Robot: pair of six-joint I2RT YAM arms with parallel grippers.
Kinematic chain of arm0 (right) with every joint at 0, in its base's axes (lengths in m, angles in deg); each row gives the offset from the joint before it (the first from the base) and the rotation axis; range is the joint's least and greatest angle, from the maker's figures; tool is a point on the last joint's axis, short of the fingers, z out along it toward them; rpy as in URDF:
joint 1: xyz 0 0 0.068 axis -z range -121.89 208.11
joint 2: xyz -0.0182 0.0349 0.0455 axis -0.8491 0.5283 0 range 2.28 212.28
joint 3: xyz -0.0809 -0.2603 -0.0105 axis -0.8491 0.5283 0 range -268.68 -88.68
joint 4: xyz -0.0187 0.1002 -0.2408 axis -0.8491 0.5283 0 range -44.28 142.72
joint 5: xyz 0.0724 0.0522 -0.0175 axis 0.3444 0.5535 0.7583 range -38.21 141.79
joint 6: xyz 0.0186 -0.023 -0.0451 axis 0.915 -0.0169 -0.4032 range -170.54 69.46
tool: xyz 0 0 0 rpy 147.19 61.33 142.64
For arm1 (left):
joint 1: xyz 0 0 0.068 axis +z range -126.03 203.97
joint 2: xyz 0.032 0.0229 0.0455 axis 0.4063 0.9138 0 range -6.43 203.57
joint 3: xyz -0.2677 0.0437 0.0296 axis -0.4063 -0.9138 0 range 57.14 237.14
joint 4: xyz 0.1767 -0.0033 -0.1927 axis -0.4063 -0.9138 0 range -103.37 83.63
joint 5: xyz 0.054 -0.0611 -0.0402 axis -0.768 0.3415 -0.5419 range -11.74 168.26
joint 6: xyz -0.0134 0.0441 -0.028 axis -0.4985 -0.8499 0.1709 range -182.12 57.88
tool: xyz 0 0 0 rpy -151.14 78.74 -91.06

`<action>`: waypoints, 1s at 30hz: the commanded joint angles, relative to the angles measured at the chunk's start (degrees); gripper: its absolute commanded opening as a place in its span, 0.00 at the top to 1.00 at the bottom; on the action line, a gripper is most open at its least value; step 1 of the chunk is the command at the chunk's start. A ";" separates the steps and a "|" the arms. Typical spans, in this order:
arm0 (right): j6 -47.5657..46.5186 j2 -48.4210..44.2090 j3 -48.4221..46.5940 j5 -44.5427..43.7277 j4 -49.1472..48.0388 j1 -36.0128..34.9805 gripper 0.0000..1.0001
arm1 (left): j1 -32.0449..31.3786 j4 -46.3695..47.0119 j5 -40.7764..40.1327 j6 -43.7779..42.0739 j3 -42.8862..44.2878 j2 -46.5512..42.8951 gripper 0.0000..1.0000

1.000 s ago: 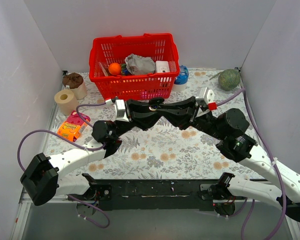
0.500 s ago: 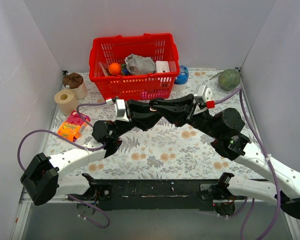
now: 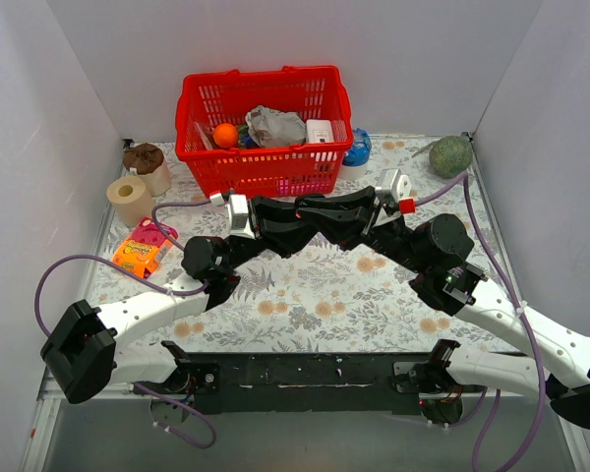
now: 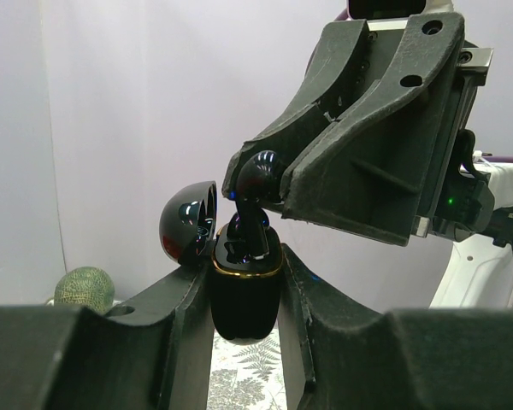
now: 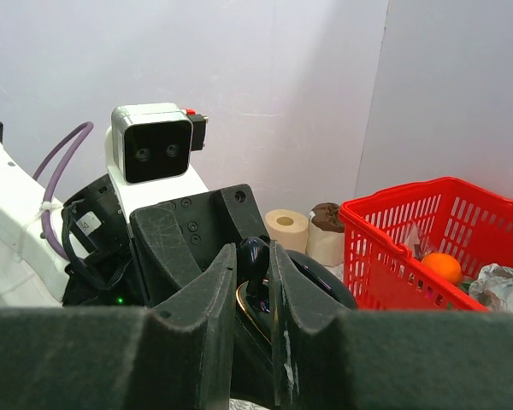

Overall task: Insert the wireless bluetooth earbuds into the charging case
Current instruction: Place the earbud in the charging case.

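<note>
Robot lab test cell

Plain white panels (image 3: 39, 118) box in a desk (image 3: 305, 295) spread with a floral cloth. A left arm (image 3: 147, 315) and a right arm (image 3: 511, 315) stand on a black rail (image 3: 305, 374) at its near edge. Staged household props surround them: a red basket (image 3: 265, 172), a toilet roll (image 3: 129, 198), a snack packet (image 3: 138, 256).

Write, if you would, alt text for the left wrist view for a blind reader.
The left pincer holds a glossy black rounded charging case upright, lid hinged open to the left, while the right pincer pinches a tiny black earbud, its stem reaching into the case. A bumpy green ball sits lower left.
</note>
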 commanded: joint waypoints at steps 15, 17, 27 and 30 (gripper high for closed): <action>-3.99 0.10 0.64 -5.24 0.47 -0.98 0.99 | -0.19 -3.58 -2.52 2.12 4.41 -2.08 1.00; -3.99 0.19 0.46 -5.15 1.00 -1.07 0.99 | -0.19 -4.72 -2.52 2.47 5.03 -2.08 1.00; -6.10 0.54 0.02 -6.11 2.75 -1.51 0.99 | -0.19 -7.10 -2.70 3.70 6.79 -2.08 1.00; -6.54 0.28 0.20 -7.08 3.02 -1.60 0.99 | -0.19 -7.19 -3.05 3.70 6.88 -2.52 1.00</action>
